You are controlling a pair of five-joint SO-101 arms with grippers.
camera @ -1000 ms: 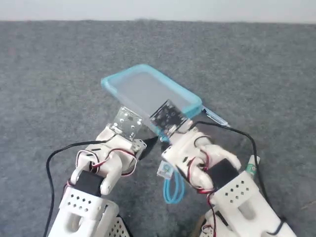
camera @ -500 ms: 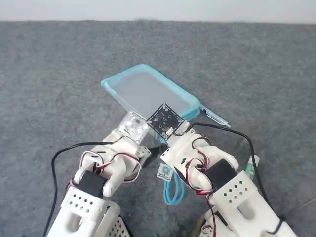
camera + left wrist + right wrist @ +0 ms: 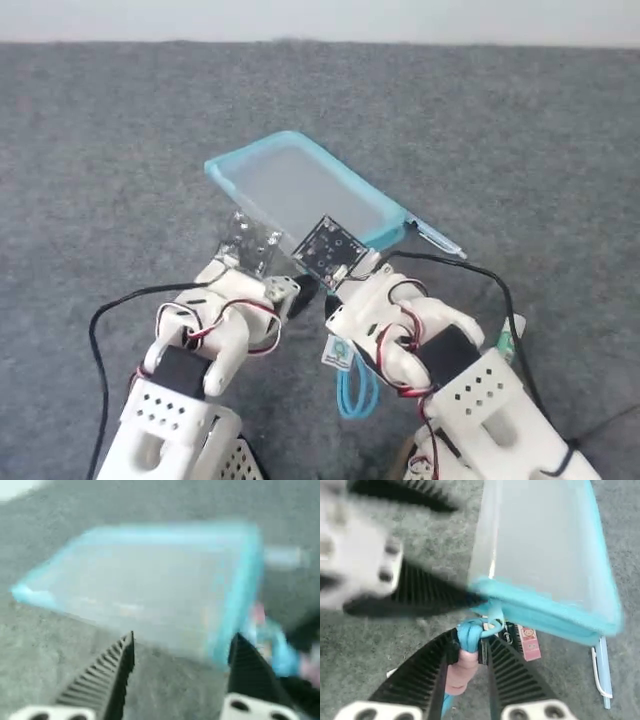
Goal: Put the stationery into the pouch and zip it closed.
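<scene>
I read the pouch [image 3: 300,185] lying flat at frame centre on the grey surface [image 3: 120,150]. Right jaws are clamped on its blue zip pull [image 3: 470,632] at the pouch's lower edge. Left jaws stand wide just beside them. A pen [image 3: 435,238] lies right of the pouch

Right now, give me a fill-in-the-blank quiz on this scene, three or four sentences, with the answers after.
1. The pouch has a light ___ rim.
2. The left claw is ___.
3. The right claw is ___ on the zip pull.
4. A pen lies on the ___ carpet.
Answers: blue, open, shut, grey.
</scene>
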